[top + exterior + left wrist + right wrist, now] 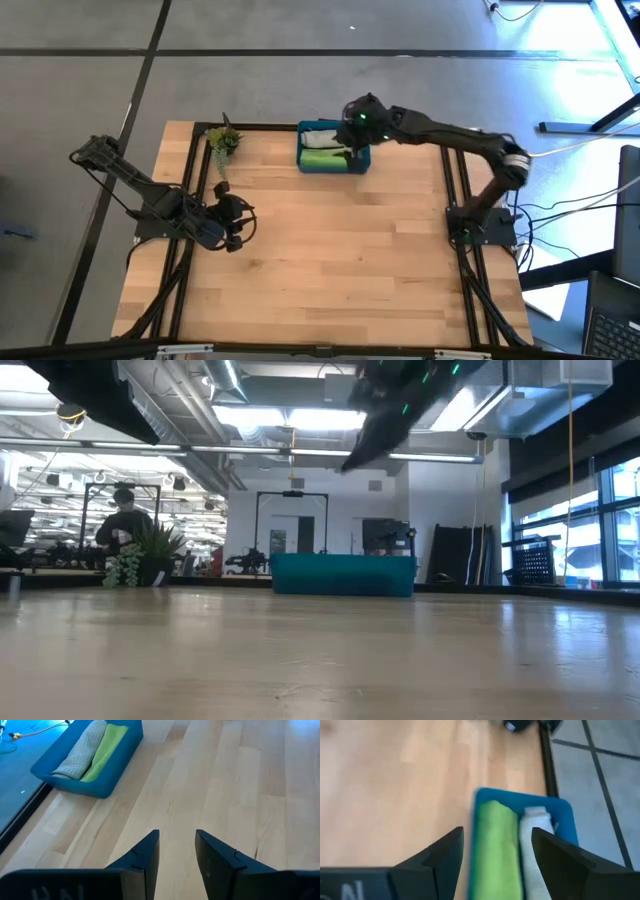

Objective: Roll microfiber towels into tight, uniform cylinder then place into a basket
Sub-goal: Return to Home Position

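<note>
No readable text, label, brand or number anywhere. Only faint raised marks on the body of the left gripper (176, 834) and of the right gripper (497, 831), too indistinct to make out.

A robotics lab: exposed ceiling ducts (168, 408), equipment frames (291, 494).

One grey towel (80, 752), one green towel (107, 749) — one basket (115, 770) — and, seemingly, one plant sprig (224, 141).

I see the basket (333, 160) at the worktop's (330, 260) far edge, both rolled towels (80, 755) side by side inside. The plant sprig (224, 141) lies left of it.
</note>
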Robot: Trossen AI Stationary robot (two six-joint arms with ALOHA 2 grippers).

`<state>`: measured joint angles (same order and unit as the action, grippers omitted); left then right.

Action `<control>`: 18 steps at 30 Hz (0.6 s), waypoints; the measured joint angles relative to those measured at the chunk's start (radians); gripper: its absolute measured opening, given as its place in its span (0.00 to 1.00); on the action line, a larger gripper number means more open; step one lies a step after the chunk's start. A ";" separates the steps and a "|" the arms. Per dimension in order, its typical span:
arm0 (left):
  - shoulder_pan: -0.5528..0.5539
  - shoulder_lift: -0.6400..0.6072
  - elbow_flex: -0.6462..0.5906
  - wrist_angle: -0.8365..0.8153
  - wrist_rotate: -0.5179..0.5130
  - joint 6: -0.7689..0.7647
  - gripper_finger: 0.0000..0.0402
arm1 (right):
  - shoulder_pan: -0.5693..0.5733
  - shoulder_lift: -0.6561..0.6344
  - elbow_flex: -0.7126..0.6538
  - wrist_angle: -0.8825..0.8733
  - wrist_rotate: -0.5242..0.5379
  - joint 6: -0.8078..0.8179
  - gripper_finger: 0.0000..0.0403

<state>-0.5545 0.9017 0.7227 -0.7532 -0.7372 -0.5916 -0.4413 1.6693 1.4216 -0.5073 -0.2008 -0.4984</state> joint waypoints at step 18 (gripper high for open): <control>-0.021 -0.153 0.000 0.014 -0.002 0.078 0.01 | 0.358 -0.249 -0.071 -0.125 -0.469 0.129 0.58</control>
<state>-0.5759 0.7491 0.7223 -0.7391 -0.7388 -0.5139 -0.0833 1.4204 1.3510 -0.6327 -0.6700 -0.3697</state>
